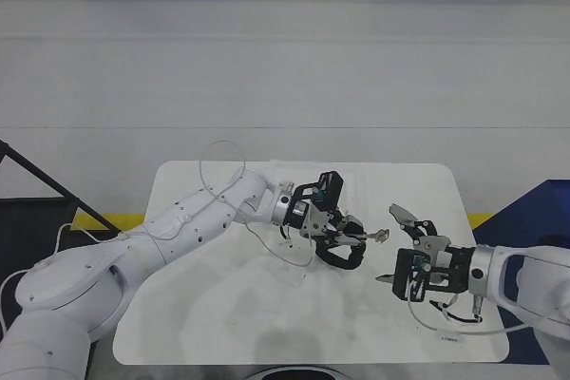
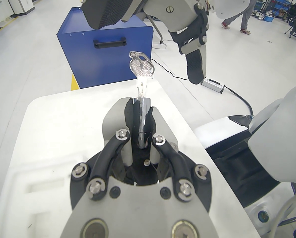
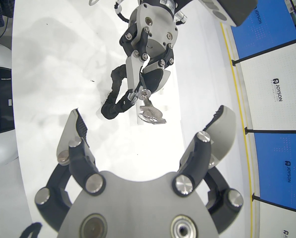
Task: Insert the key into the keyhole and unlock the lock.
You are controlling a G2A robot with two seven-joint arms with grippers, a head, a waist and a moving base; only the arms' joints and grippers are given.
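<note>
Left gripper (image 2: 140, 111) clamped on the lock (image 2: 143, 127), with the chrome barrel pinched between its pads so that the keyhole end faces out past the fingertips. The key (image 2: 141, 63) has its blade in the keyhole and its bow projecting. Right gripper (image 3: 149, 116), spread wide, faces the bow from just ahead, apparently placed to grasp and turn it. The cable (image 3: 114, 95) loops beneath the left gripper.

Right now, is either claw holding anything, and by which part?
Left gripper grips the lock by its chrome cylinder, the key sticking out; right gripper is open, empty.
</note>
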